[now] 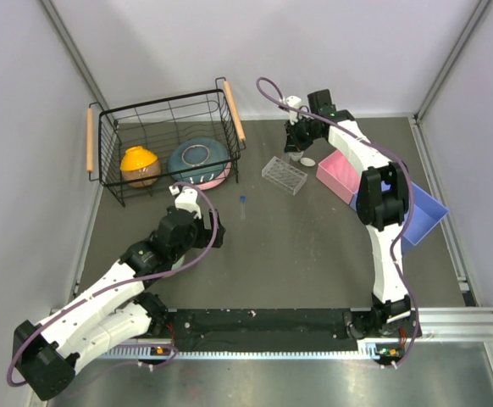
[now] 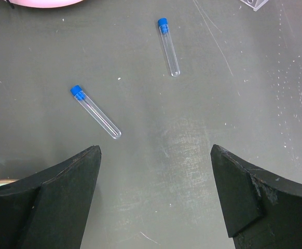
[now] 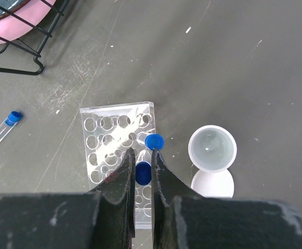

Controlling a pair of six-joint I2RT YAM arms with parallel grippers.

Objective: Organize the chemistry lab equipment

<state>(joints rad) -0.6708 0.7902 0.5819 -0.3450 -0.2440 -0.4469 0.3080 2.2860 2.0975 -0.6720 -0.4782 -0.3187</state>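
Grey tabletop (image 3: pixel 244 62) holds the clear rack (image 3: pixel 114 136); your right gripper (image 3: pixel 142 155) pinches a blue-capped tube (image 3: pixel 142 174) above it. Keep it upright, centre over a free hole, lower slowly. Your left gripper (image 2: pixel 156 150) hangs wide open, empty.

I read a grey table (image 1: pixel 297 254) carrying a black wire basket (image 1: pixel 162 103), clear tube rack (image 1: pixel 284 175), two loose blue-capped tubes (image 2: pixel 95 112) (image 2: pixel 168 47), white cups (image 3: pixel 211 148), pink tray (image 1: pixel 338 174) and blue tray (image 1: pixel 429 216).

Black wire basket (image 1: pixel 162 102) upper left, orange round bowl (image 1: pixel 140 165) left of blue bowl (image 1: pixel 199 159) inside, clear rectangular tube rack (image 1: pixel 284 175) right of it, blue-capped clear tube (image 1: pixel 242 203) lower-left of rack
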